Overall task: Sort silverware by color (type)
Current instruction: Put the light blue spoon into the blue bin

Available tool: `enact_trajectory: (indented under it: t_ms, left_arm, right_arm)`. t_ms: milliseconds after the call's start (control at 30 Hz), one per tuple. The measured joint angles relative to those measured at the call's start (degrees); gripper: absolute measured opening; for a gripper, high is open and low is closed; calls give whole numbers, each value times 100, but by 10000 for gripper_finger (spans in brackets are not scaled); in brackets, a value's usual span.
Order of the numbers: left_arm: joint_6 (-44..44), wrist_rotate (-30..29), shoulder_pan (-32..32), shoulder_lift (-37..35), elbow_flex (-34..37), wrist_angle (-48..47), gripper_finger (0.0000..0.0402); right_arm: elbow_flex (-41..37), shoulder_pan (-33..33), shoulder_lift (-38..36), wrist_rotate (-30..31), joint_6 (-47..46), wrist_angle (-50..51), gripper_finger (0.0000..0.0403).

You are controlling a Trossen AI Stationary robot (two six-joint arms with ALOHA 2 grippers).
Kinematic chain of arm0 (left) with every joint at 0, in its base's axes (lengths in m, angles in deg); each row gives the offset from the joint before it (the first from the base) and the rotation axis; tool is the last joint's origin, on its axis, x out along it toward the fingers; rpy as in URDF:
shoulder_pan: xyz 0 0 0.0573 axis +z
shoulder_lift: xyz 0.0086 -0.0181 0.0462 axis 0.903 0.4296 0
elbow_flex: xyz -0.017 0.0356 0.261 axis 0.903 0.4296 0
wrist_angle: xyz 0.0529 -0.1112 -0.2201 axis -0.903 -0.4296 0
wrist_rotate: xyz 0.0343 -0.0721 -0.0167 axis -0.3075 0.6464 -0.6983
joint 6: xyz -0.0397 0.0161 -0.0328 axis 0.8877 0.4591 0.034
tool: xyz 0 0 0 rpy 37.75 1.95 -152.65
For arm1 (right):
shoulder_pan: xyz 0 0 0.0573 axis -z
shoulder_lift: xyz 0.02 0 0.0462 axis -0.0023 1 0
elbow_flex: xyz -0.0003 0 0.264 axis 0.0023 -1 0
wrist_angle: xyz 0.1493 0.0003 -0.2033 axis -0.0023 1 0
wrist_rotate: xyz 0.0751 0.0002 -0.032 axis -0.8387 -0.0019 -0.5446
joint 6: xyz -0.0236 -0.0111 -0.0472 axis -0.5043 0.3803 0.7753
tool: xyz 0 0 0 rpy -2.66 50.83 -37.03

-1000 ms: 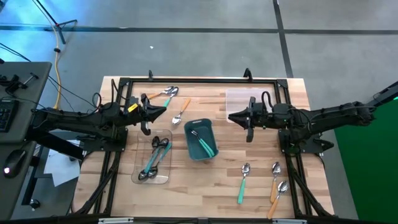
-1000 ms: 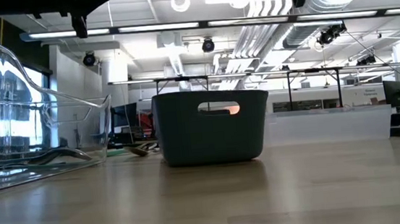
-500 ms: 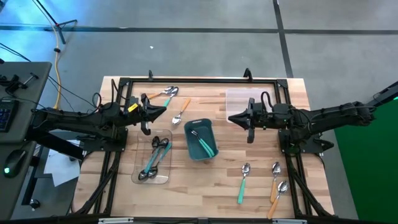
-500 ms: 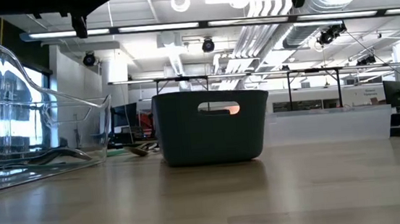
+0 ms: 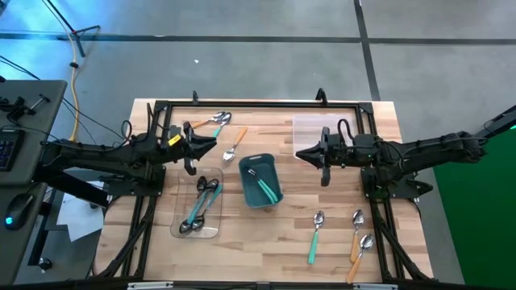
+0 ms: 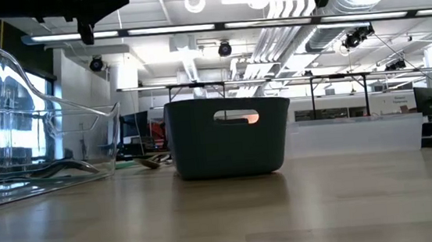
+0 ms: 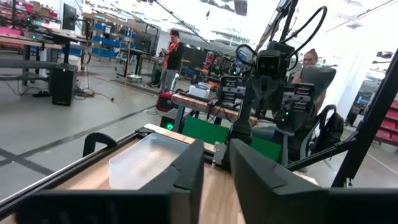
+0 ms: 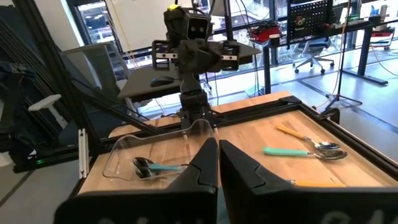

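Both end effectors hover empty above the table [image 5: 266,242]: the left end effector [image 5: 211,145] at about 10 o'clock of the teal bin [image 5: 260,180] with a narrow gap between its fingers [image 7: 186,177], the right end effector [image 5: 300,152] at about 2 o'clock of the bin with its fingers [image 8: 202,168] clenched together. Of the silverware, three spoons [image 5: 220,121] lie on the wood at the bin's 11 o'clock. Several teal-handled spoons [image 5: 201,205] sit in the clear tray [image 5: 182,228] at its 8 o'clock, two more [image 5: 264,187] inside the bin, and a teal spoon [image 5: 316,234] with two orange spoons [image 5: 359,234] lie toward 5 o'clock.
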Motion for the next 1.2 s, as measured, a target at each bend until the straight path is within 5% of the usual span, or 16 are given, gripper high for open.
enact_trajectory:
  t_ms: [267, 467, 633, 767, 1000, 1200]
  left_arm:
    - [7, 0, 0, 0, 0, -97, 147]
    - [-7, -37, -1, 0, 0, -92, 168]
    - [-59, -993, 36, 185, -127, -159, 165]
    - [498, -1319, 507, 585, -862, -1476, 163]
    - [1027, -776, 2108, 1969, -2665, -5033, 162]
    - [502, 607, 3357, 3316, -3398, -5440, 162]
  right_arm:
    - [0, 0, 0, -116, 21, 43, 0]
    - [2, 0, 0, -116, 57, 42, 0]
    - [2, 0, 0, -114, 35, 45, 0]
    - [2, 0, 0, -114, -118, 110, 0]
    - [2, 0, 0, -114, -204, 211, 0]
    - [3, 0, 0, -114, -281, 316, 0]
